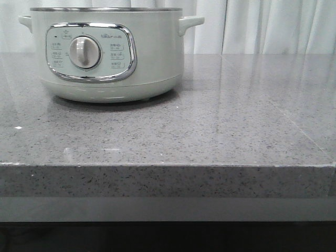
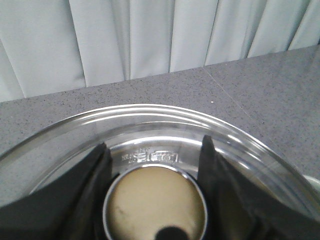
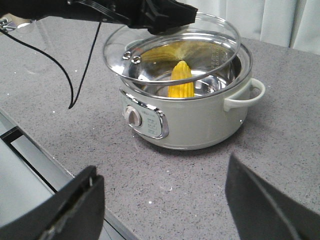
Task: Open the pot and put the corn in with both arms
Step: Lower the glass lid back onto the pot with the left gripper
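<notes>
A pale-green pot (image 3: 192, 107) stands on a grey speckled counter (image 3: 280, 125) with its glass lid (image 3: 172, 47) lifted clear and tilted above the rim; the left claw (image 2: 155, 195) grips the lid's round knob (image 2: 155, 202), its two dark fingers (image 2: 95, 175) pressed to either side of the knob in the left wrist view; in the right wrist view the left arm reaches in over the pot from the side away from the pot's visible handle, a black cable (image 3: 75, 65) trailing down from it to the counter; the corn (image 3: 181, 80) stands on end inside the pot, leaning against the steel inner wall, its yellow mirrored in the metal behind it; the right claw (image 3: 165, 205) hangs wide apart and empty, well back from the pot on the dial side, with bare counter between its fingers; the front view shows the pot's dial and chrome panel facing the camera, the white curtain (image 1: 262, 26) behind the pot, and neither arm; judged from this, the opening and the loading are both done, and the step in hand is the close-out; if the lid is to go back, the next move calls for the left arm to level the lid and centre it over the steel rim before lowering, since the upright cob may foul the glass if it stands higher than the rim; whether it does cannot be told from here.
</notes>
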`<state>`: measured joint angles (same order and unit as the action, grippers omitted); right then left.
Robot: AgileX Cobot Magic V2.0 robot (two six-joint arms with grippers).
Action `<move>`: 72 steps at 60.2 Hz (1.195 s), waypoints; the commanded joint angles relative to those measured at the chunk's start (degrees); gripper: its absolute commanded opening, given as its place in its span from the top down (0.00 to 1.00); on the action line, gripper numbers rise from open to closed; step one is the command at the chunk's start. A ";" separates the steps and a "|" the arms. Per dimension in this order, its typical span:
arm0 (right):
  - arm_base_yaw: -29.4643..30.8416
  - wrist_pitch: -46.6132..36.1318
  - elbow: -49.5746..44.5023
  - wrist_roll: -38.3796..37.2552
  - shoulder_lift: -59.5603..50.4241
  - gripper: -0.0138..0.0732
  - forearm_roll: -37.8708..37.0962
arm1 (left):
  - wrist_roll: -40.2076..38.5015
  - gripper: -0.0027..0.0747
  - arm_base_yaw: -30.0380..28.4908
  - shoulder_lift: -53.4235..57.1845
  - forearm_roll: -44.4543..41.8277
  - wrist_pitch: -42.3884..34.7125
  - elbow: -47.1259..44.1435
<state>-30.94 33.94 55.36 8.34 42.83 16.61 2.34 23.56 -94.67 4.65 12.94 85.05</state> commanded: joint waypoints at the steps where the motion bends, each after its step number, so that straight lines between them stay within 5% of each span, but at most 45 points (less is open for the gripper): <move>1: 0.44 -4.37 1.33 0.10 -0.31 0.23 0.34 | -0.31 0.72 0.07 2.17 1.86 -9.13 2.86; 72: 0.44 -4.35 1.33 0.10 -0.31 0.23 0.34 | -0.21 0.72 2.17 -0.18 0.80 -8.39 2.86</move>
<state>-30.94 33.94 55.36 8.34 42.83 16.61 2.45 25.23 -97.71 5.36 11.40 85.40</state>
